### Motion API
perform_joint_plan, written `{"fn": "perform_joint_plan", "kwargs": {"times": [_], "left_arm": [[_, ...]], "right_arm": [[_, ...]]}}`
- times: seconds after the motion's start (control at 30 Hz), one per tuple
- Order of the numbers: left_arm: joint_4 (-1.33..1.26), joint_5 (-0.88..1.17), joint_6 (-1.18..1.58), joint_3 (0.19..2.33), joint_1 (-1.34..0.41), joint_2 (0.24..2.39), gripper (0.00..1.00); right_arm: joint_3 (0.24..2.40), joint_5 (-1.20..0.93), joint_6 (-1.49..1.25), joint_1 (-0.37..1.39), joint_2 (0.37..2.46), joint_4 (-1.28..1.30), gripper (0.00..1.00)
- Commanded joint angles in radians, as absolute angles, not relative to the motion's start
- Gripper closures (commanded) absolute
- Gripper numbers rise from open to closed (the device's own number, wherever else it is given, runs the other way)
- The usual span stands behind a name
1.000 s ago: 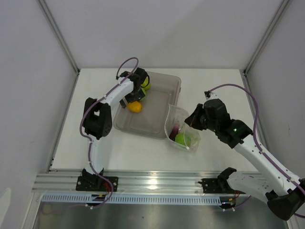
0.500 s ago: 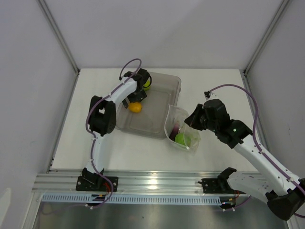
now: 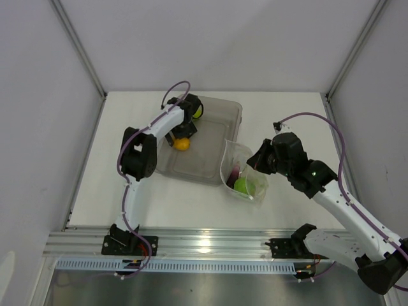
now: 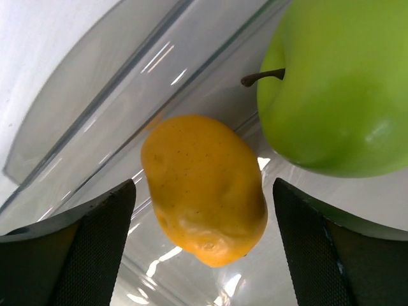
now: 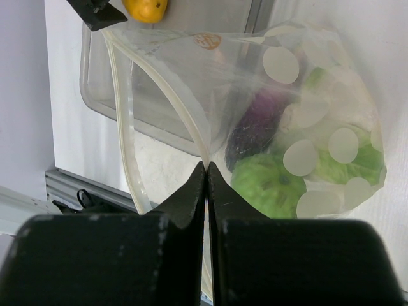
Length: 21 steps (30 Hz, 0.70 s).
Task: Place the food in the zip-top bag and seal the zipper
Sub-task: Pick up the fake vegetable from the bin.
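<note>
Orange fruit [image 4: 201, 182] sits inside the spread left claw [image 4: 204, 217], untouched; right claw [image 5: 206, 171] pinches the zip-top bag [image 5: 191, 57].

The left end effector [image 4: 201, 197] stands open with gaps either side of the orange fruit [image 4: 204, 185]. The green apple [image 4: 338, 89] crowds one side, the tray [image 4: 95, 95] wall the other. The zip-top bag [image 5: 306, 127], pinched by the right end effector [image 5: 206, 167], gapes open.

Yellow-orange with fine speckles was the fruit [image 4: 204, 191], glossy bright green with a brown stem the apple [image 4: 338, 89], smoky translucent grey the tray [image 3: 207, 143], and the clear bag [image 5: 223, 76], dotted with white circles, showed a dark purple eggplant [image 5: 258, 127] and a pale green fruit [image 5: 268, 188].
</note>
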<state>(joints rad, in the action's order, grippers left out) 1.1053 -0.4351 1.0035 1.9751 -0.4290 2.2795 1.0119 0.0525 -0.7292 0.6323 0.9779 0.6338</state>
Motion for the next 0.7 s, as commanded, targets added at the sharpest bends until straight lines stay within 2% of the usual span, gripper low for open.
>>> {"fn": "perform_joint_plan", "kwargs": {"times": [0.0, 0.13, 0.33, 0.43, 0.47, 0.5, 0.53, 0.67], "left_arm": [[1.042, -0.434, 0.994, 1.95, -0.429, 2.25, 0.12], [1.005, -0.433, 0.98, 1.908, -0.433, 2.234, 0.16], [0.93, -0.414, 0.976, 1.824, -0.433, 2.194, 0.35], [0.879, -0.385, 0.951, 1.784, -0.433, 2.175, 0.56], [0.873, -0.377, 0.94, 1.781, -0.433, 2.169, 0.78], [0.846, -0.367, 0.924, 1.778, -0.433, 2.164, 0.92], [0.836, -0.348, 0.904, 1.76, -0.433, 2.157, 0.99], [0.752, -0.325, 0.862, 1.678, -0.445, 2.076, 0.99]], "right_arm": [[1.003, 0.063, -0.727, 0.627, 0.971, 0.609, 1.0], [1.003, 0.067, -0.73, 0.627, 0.966, 0.612, 1.0], [1.009, 0.072, -0.732, 0.626, 0.954, 0.626, 1.0], [1.011, 0.077, -0.732, 0.624, 0.942, 0.632, 1.0], [1.009, 0.08, -0.735, 0.624, 0.939, 0.634, 1.0], [1.009, 0.083, -0.733, 0.624, 0.937, 0.637, 1.0], [1.011, 0.086, -0.733, 0.624, 0.936, 0.641, 1.0], [1.017, 0.089, -0.732, 0.621, 0.925, 0.658, 1.0]]}}
